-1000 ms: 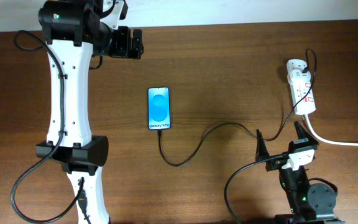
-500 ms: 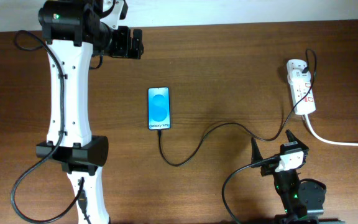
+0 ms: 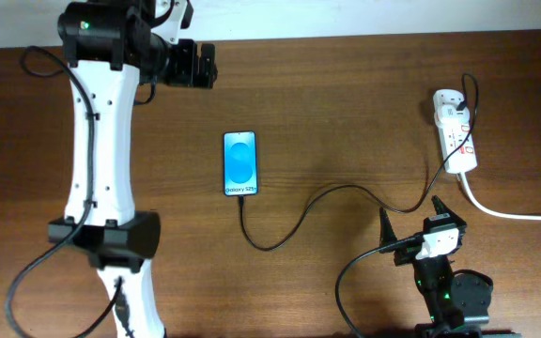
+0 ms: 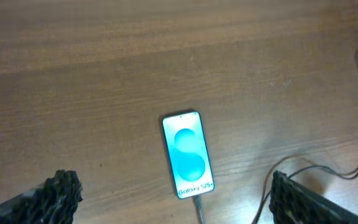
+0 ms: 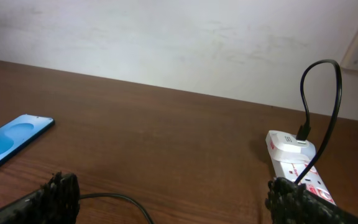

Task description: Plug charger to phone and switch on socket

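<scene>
The phone lies flat mid-table, blue screen lit, white text strip at its near end; it also shows in the left wrist view and the right wrist view. The charger runs from the phone's near end in a loop across to the socket at the far right; its tip sits at the phone's port. My left gripper is open, high at the back left, apart from the phone. My right gripper is open and empty, short of the socket.
The socket's thick white cord runs off the right edge. The charger arcs up from its plug on the socket. A white wall stands behind the table's far edge.
My right gripper has come down a little. The left arm's elbow shifted slightly. Phone, charger and socket have not moved.
</scene>
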